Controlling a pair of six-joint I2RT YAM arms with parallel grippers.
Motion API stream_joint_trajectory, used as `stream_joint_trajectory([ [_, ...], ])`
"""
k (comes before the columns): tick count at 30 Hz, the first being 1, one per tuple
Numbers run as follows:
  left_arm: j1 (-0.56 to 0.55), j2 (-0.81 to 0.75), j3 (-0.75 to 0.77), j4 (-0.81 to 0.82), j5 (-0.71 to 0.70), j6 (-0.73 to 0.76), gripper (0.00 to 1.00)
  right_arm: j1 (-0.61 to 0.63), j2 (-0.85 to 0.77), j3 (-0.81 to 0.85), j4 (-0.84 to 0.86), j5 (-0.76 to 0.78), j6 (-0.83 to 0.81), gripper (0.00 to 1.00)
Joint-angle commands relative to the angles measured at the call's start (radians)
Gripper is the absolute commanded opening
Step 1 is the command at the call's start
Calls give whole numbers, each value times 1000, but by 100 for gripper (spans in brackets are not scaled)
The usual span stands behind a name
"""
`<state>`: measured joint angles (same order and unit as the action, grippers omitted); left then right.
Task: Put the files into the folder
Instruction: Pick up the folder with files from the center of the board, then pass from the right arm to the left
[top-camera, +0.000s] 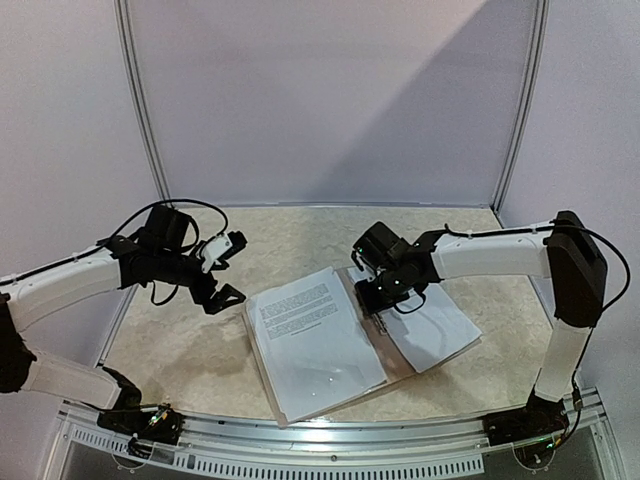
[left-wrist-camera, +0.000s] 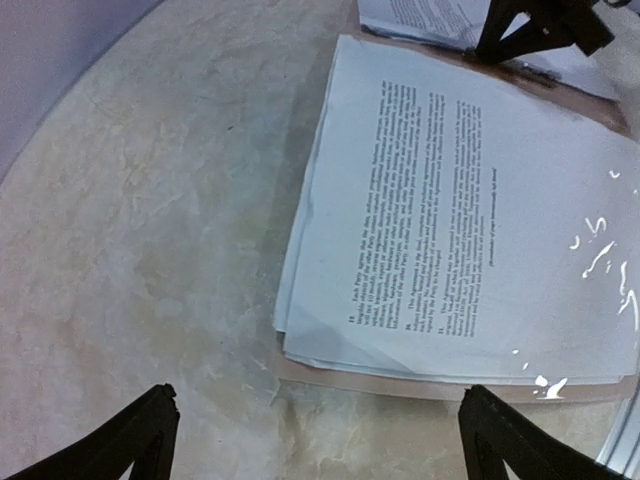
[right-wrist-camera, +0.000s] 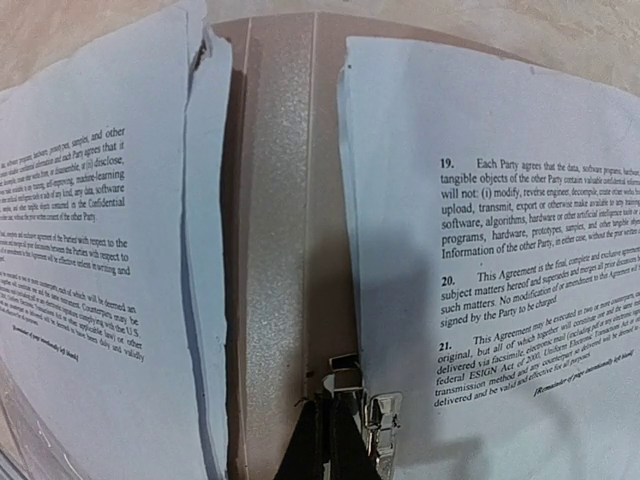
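Note:
The tan-brown folder (top-camera: 377, 345) lies open on the table. One stack of the files (top-camera: 310, 340) rests on its left half, and more printed sheets (top-camera: 437, 330) lie on its right half. My left gripper (top-camera: 232, 270) hovers just left of the folder, open and holding nothing. In the left wrist view its fingers (left-wrist-camera: 125, 440) stand wide apart over bare table, short of the stack (left-wrist-camera: 470, 220) and the folder's edge (left-wrist-camera: 400, 382). My right gripper (right-wrist-camera: 333, 435) is shut, its tips on the spine (right-wrist-camera: 275, 250) beside the metal clip (right-wrist-camera: 385, 425).
The marbled tabletop (top-camera: 180, 340) spreads out left of the folder. Grey walls enclose the back and sides. A metal rail (top-camera: 330, 445) runs along the near edge between the arm bases. The right arm (top-camera: 480, 255) reaches over the folder's right half.

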<state>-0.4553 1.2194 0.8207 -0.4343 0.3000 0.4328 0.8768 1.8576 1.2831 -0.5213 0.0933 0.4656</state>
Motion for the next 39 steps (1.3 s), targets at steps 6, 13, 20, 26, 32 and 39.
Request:
stream_joint_trajectory([
  [6, 221, 130, -61, 273, 497, -401, 100, -63, -85, -26, 95, -24, 80, 0],
  [13, 181, 255, -176, 431, 653, -479, 99, -97, -106, -81, 166, -28, 134, 0],
  [20, 169, 368, -212, 577, 656, -562, 99, -119, -101, -72, 188, -45, 142, 0],
  [26, 138, 524, -194, 590, 654, -559, 99, -132, -93, -56, 185, -69, 136, 0],
  [32, 76, 597, -157, 692, 696, -564, 97, -139, -88, -63, 190, -82, 134, 0],
  [39, 30, 641, -184, 859, 775, -709, 88, -156, -55, -89, 223, -134, 137, 0],
])
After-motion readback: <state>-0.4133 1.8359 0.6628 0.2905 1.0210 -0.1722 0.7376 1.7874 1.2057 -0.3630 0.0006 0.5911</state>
